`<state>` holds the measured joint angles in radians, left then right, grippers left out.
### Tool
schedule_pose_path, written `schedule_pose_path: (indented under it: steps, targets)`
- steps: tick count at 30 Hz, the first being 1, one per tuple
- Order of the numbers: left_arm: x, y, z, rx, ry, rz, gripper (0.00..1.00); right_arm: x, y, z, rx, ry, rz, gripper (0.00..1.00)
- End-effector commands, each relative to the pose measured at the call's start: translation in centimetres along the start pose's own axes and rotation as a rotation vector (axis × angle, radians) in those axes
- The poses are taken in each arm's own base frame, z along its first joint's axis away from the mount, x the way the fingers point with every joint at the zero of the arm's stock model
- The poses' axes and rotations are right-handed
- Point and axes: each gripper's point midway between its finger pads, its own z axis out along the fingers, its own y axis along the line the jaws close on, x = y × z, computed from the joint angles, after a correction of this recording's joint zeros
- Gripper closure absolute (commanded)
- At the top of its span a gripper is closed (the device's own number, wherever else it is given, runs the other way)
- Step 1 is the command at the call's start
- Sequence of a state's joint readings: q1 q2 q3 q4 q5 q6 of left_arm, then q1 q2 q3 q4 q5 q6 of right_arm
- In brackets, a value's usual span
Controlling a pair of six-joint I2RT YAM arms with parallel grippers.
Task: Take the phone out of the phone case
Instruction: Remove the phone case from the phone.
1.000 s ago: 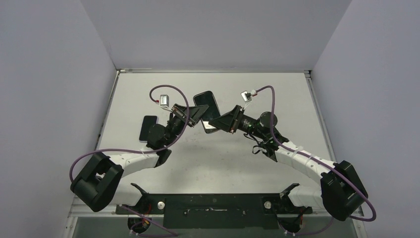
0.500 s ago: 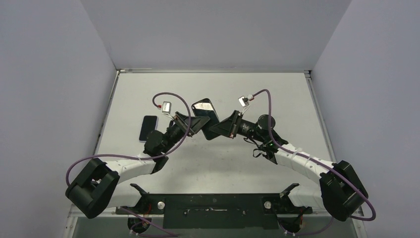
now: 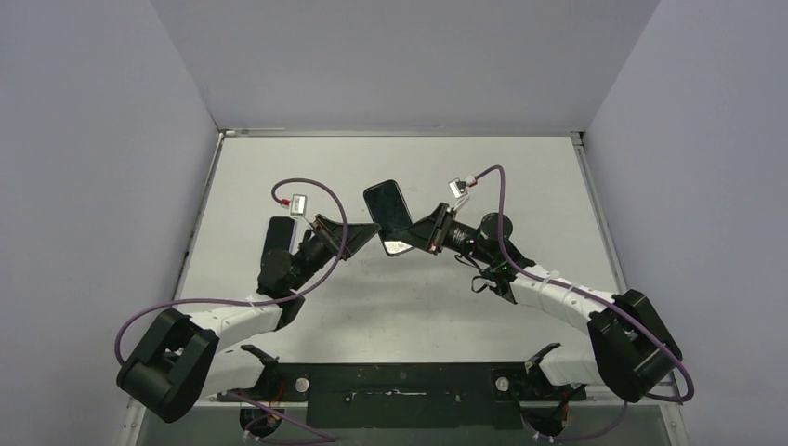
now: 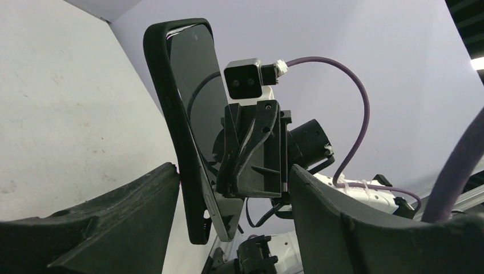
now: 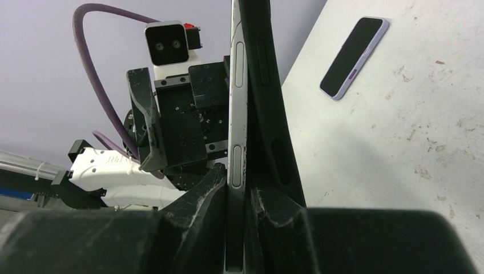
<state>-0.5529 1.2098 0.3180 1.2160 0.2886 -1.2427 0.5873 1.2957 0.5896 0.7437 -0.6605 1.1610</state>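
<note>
On the table [image 3: 520, 186], far left in the top view, a 2nd phone [image 5: 354, 56] lies flat and screen up, its edge pale lavender. The left arm's wrist overlaps it from above, so only part of it shows there. The right wrist view shows it whole, well apart from both grippers.

Next comes the left gripper [image 3: 365, 232], raised off the table and pointing right toward the middle. Its 2 fingers [image 4: 114, 222] are spread wide and grasp nothing. In its own camera the phone case [image 4: 171, 108] stands in the gap between them, edge-on, close against the finger on the left of that view. Whether the case touches that finger cannot be told.

In the middle, the phone [image 5: 236, 114] is held up in the air between the 2 grippers, standing on end with its top tilted toward the far wall. The black case covers its back. At the lower end the phone's silver edge stands a little clear of the case rim, while the upper end sits inside the case.

To the right, the right gripper [image 5: 242, 197] is clenched on the lower end, 1 finger on the screen side and 1 on the phone's back, between phone and case.
</note>
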Motion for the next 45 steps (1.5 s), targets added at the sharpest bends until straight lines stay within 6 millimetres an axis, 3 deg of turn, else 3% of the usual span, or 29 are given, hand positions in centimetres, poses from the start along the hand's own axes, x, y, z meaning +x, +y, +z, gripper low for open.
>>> schedule_pose_path:
  steps: [1,15,21,25,45]
  targets:
    - [-0.6,-2.0,-0.5,0.090,0.010,0.118,0.31,-3.2,3.9,0.3,-0.135,-0.105,-0.076,1.00]
    - [-0.2,1.5,-1.3,-0.049,0.047,0.188,0.28,-3.9,4.4,1.0,-0.165,-0.109,-0.071,1.00]
    - [-0.1,3.0,-2.1,-0.088,0.024,0.163,0.36,-4.0,4.7,1.1,-0.172,-0.107,-0.072,1.00]
    - [0.1,2.9,-2.2,-0.076,0.029,0.167,0.41,-4.1,4.7,1.1,-0.175,-0.108,-0.075,1.00]
    - [1.4,0.8,0.2,0.058,0.097,0.144,0.44,-3.9,4.7,1.1,-0.184,-0.101,-0.070,1.00]
